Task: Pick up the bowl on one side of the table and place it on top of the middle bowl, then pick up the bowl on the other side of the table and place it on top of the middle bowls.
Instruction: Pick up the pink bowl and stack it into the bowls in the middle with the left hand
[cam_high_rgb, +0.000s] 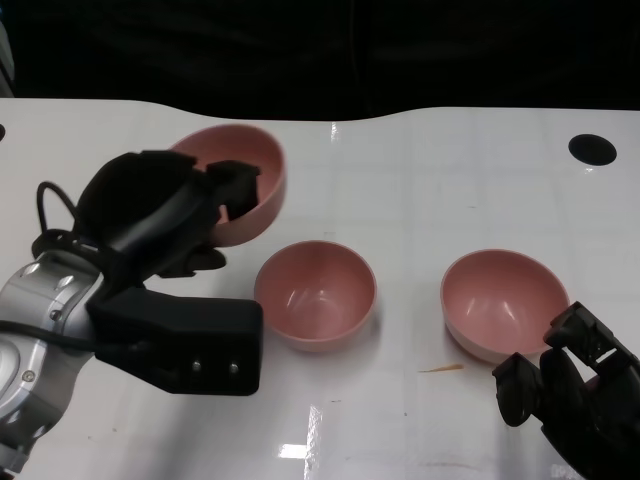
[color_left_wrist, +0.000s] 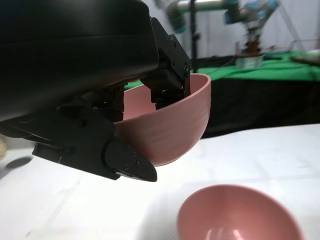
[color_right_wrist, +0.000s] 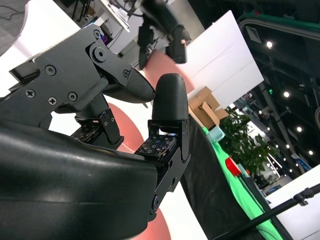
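While the left hand (cam_high_rgb: 185, 215) grips the lifted left bowl (cam_high_rgb: 245, 180) by its rim, the middle bowl (cam_high_rgb: 315, 293) lies just right and nearer, and the right hand (cam_high_rgb: 575, 395) waits open beside the right bowl (cam_high_rgb: 503, 300).

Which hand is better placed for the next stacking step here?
Left. The left hand already grips a bowl, tilted and lifted in the left wrist view, beside the middle bowl. The right hand holds nothing near the right bowl.
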